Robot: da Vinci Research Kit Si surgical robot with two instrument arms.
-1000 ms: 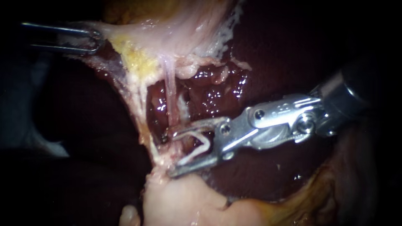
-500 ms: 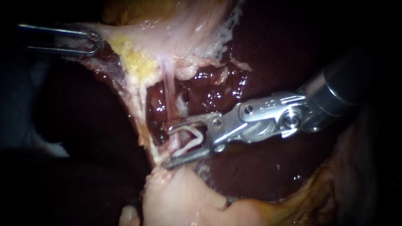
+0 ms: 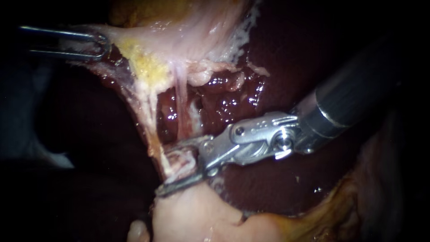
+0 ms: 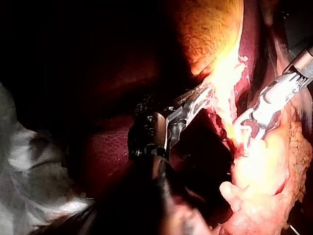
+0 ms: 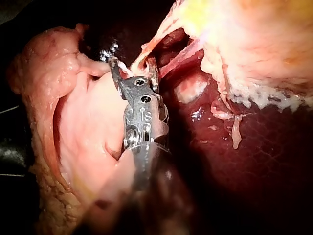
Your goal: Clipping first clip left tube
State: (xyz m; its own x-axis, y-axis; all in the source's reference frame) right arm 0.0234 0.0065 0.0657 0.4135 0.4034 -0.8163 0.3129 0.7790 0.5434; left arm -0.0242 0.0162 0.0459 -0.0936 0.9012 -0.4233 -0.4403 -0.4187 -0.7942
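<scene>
Liver [image 3: 286,179] behind; left tool [image 3: 104,45] grips tissue [image 3: 179,36], right tool [image 3: 163,171] straddles one tube [image 3: 181,112]

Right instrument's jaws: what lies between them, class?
A pale tube lies between the open jaws of the right instrument; the endoscope view shows it best.

Left instrument [image 4: 204,94] gripping pale tissue [image 4: 226,78]
</scene>
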